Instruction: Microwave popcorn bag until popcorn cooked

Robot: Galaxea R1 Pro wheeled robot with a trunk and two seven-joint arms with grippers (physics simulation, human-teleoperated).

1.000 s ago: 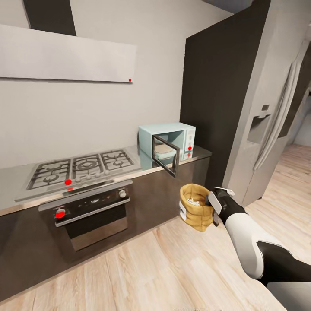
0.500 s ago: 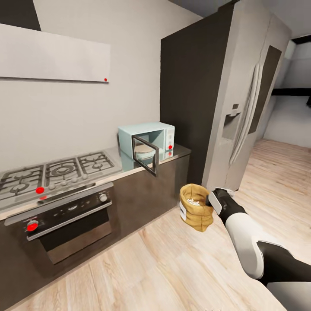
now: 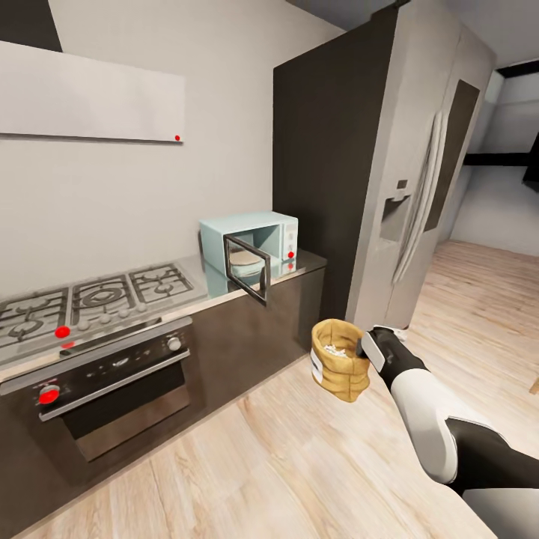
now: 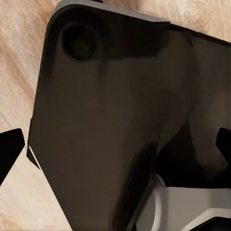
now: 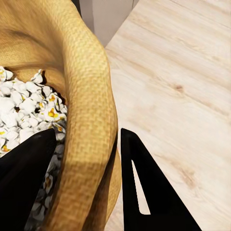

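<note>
Right end effector astride popcorn bag rim

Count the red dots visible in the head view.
4: one on the wall panel, one on the microwave, one at the hob's front edge, one on the oven. Others may be hidden.

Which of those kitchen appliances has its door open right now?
The mint-blue microwave on the countertop: its glass door swings outward. The black oven and the grey fridge look shut.

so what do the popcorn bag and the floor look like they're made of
The popcorn bag looks like coarse woven cloth, burlap-like rather than paper: a matte golden-tan weave shows on its wall. The floor looks like pale wood planks, with grain, knots and board seams, in a low-sheen finish.
</note>
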